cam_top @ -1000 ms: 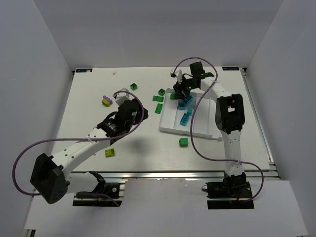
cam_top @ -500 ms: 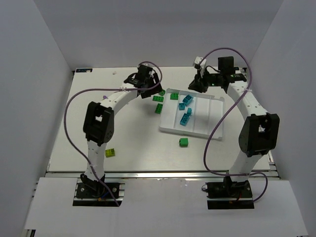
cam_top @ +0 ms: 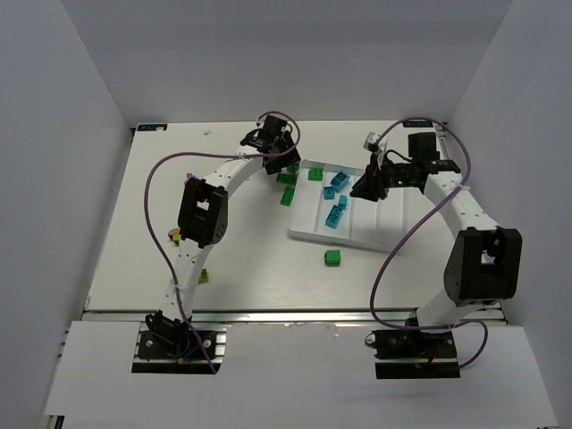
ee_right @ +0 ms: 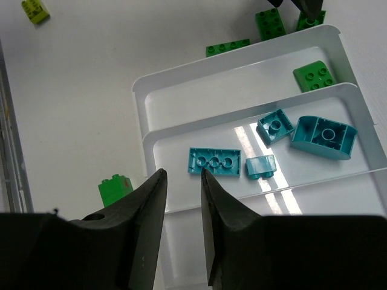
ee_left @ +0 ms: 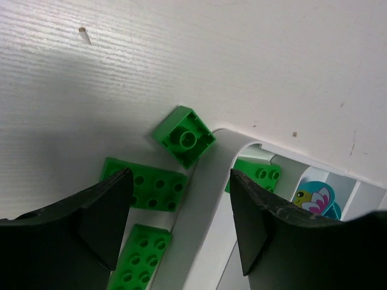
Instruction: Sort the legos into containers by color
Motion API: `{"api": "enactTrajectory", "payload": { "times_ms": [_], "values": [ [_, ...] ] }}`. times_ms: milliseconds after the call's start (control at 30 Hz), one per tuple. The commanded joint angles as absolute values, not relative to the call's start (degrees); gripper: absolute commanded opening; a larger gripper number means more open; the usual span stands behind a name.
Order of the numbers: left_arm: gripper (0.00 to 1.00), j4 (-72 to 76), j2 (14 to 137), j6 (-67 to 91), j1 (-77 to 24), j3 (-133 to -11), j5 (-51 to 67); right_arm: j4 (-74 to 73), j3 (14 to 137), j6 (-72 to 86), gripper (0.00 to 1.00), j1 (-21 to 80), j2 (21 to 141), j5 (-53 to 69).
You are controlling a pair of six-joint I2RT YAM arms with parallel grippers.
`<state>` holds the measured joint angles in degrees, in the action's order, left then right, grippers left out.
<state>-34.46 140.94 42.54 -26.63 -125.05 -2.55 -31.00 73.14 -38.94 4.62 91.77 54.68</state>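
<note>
White plastic tray (cam_top: 308,229), flat and split into long compartments by low ridges, lies on the white counter (cam_top: 161,179). Its end compartment holds one dark green studded brick (ee_right: 314,75); the next holds four cyan bricks (ee_right: 214,162). The left fingers (ee_left: 100,214) stand wide apart with nothing between them, hovering above the tray's far-left corner. There a small dark green upside-down brick (ee_left: 184,136) touches the rim, and two flat green plates (ee_left: 148,184) lie just beside it on the counter. The right fingers (ee_right: 145,229) are drawn narrow with a slim gap showing, empty, above the middle of the tray. Another green brick (cam_top: 332,257) sits on the counter near the tray's near long side, and a lime brick (ee_right: 35,9) lies well apart
</note>
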Motion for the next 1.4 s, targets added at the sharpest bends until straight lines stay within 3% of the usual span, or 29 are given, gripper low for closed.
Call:
{"api": "enactTrajectory", "payload": {
  "times_ms": [0,567,967,1367],
  "values": [
    [0.74,-30.2,140.5,44.3,-26.5,-127.2,-4.2,-28.0,70.7,-37.0,0.35,4.0,88.7,57.5],
    [0.71,-28.7,148.5,47.2,-26.5,-131.8,-5.4,-23.8,66.0,-33.0,0.35,2.5,85.0,59.2],
    [0.6,-34.6,151.1,44.0,-26.5,-133.5,-7.5,-20.7,63.6,-30.1,0.35,1.0,83.4,60.2],
    [0.56,-38.8,145.0,35.1,-26.5,-122.9,-14.8,-19.9,62.7,-29.4,0.35,0.7,83.1,61.2]
  ]
}}
